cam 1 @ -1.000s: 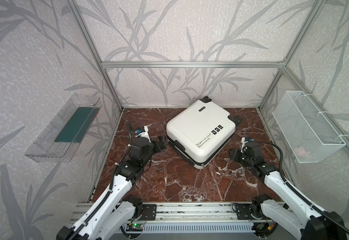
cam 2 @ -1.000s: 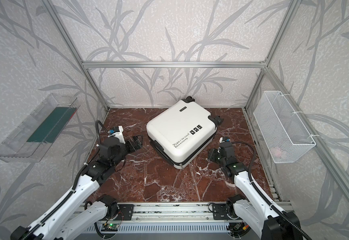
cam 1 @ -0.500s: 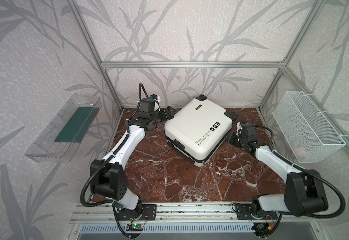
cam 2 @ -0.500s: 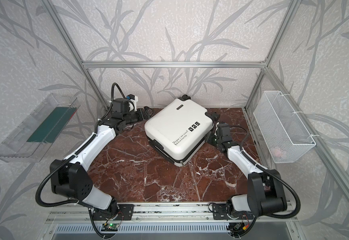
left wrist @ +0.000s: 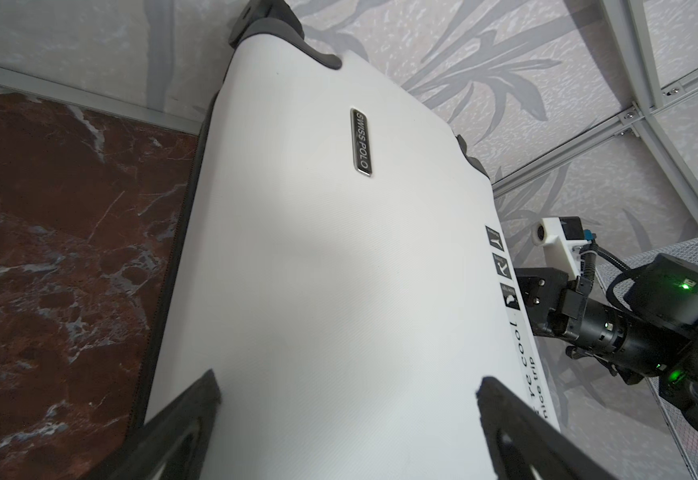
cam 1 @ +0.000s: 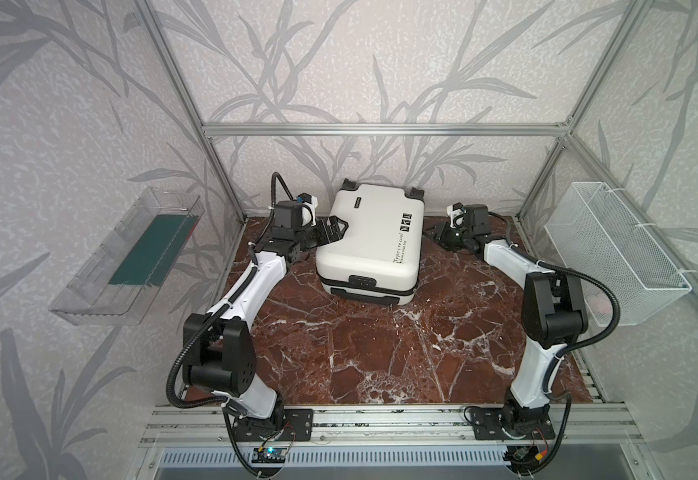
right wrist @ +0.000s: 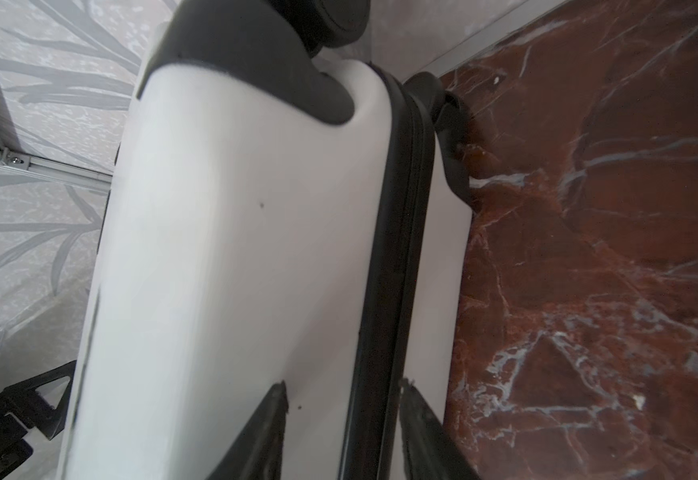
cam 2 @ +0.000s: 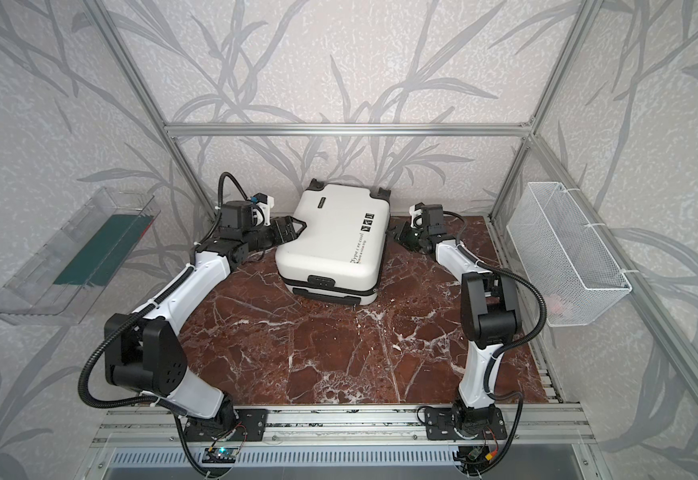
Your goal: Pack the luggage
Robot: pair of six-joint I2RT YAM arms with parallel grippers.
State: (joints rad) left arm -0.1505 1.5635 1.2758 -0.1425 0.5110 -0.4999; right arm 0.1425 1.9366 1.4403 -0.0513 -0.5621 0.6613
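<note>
**A:** Two claws are set against one closed suitcase (cam 1: 370, 237). Where is it lying?

**B:** It is laid flat on the table (cam 1: 380, 353), printed face up, close to the back wall (cam 1: 380, 158), with its wheels (cam 1: 417, 192) turned toward that wall.

**A:** How are the claws held?

**B:** The left claw (left wrist: 347, 384) is spread wide and released, its tips laid over the left edge of the shell. The right claw (right wrist: 343, 386) is half parted, with the black zip band (right wrist: 393, 249) straddled. Nothing is seen clamped there, though a small zip pull could be hidden by the blur.

**A:** How is the case expected to handle?

**B:** A stiff, smooth shell is to be expected. It would be slippery under a pinch and likely to slide on the polished table rather than lift. It is judged fairly light if empty. The broad faces cannot be spanned, so hold is better taken at a zip pull, the rim of the upper shell, or the side handle (cam 1: 361, 281).
</note>
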